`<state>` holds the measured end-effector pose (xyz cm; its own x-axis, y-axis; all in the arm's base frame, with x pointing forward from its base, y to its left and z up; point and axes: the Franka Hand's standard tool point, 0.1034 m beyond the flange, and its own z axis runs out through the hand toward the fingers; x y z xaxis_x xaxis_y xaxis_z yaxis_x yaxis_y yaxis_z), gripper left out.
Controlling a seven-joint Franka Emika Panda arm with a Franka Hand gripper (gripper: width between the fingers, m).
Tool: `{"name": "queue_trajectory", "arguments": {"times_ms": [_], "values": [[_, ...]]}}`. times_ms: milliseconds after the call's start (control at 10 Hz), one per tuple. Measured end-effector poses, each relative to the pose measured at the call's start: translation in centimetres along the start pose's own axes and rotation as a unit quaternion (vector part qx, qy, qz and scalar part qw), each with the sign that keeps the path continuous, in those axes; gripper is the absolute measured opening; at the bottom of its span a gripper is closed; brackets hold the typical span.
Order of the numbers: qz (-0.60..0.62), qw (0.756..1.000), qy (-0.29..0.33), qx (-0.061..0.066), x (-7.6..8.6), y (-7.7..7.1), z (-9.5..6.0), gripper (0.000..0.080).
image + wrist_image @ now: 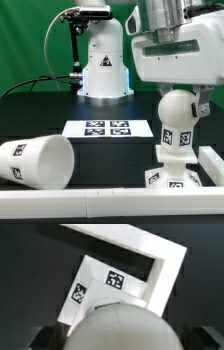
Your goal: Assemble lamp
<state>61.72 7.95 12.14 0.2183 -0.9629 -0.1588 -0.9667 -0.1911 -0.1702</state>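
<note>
Directly over the small base (pixel 165 181), the bulb (pixel 176 118) was held upright, clamped in the gripper (pixel 178 98), so its stem could be seated, with the shade (pixel 38 160) laid clear on its side.

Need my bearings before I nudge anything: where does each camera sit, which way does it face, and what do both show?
Exterior view: off the arm, slightly above the table, facing across it to the pedestal; the arm's wrist and claw show.
Wrist view: on the wrist, looking down between the claw's fingers onto the bulb.
Both show: the bulb and the claw.
</note>
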Motion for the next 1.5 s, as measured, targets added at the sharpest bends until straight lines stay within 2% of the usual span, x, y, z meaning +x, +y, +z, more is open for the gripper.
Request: {"name": "queue_trajectory", "arguments": {"times_ms": [100,300,400,500,600,700,800,900,1000,1100,1300,1400,1500], "values": [[0.036,0.999,-0.004,0.007,0.0,-0.1,0.0,0.0570],[0.082,0.997,-0.007,0.008,-0.1,-0.1,0.0,0.0570],[0.082,0.997,-0.007,0.008,-0.1,-0.1,0.0,0.0631],[0.074,0.997,-0.007,0.008,-0.1,-0.1,0.0,0.0631],[0.043,0.999,-0.003,0.003,0.1,0.0,0.1,0.0686],[-0.002,1.000,0.008,-0.012,0.5,0.4,0.2,0.0695],[-0.089,0.996,0.011,-0.022,1.5,0.1,-0.1,0.0695],[-0.188,0.982,0.015,-0.027,2.2,-0.7,-0.2,0.0698],[-0.264,0.964,0.027,-0.039,1.8,-1.1,-0.3,0.0698],[-0.297,0.954,0.026,-0.039,1.3,-1.2,-0.3,0.0698],[-0.361,0.931,0.024,-0.042,1.7,-1.1,-0.3,0.0698],[-0.403,0.914,0.024,-0.042,1.7,-1.1,-0.2,0.0698],[-0.468,0.882,0.034,-0.040,1.8,-1.0,-0.1,0.0698]]}}
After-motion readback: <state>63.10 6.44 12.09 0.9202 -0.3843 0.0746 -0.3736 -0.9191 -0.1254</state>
